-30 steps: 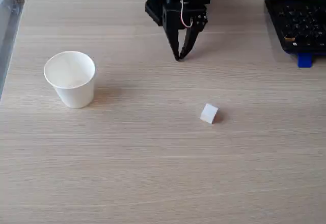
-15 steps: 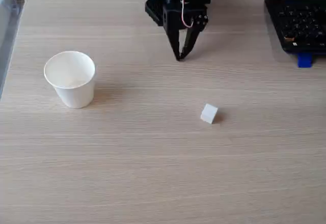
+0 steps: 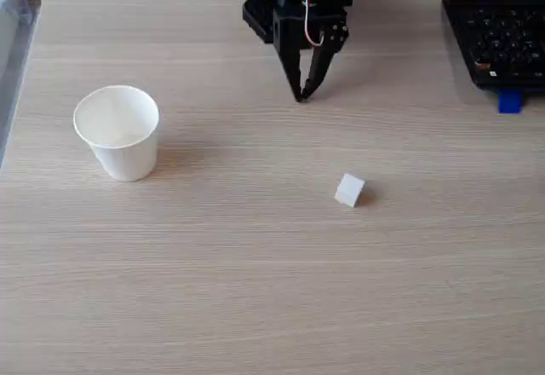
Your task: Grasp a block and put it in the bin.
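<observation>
In the fixed view a small white block (image 3: 349, 190) lies alone on the pale wooden table (image 3: 255, 290), right of centre. The bin (image 3: 117, 131), a white paper cup, stands upright at the left with its mouth open and nothing visible inside. My black gripper (image 3: 300, 95) hangs at the top centre, pointing down at the table, its two fingers meeting at the tips with nothing between them. It is well behind the block and far to the right of the cup.
A black keyboard (image 3: 498, 38) lies at the top right corner, with a small blue piece (image 3: 508, 101) at its front edge. The table's left edge runs down the left side of the picture.
</observation>
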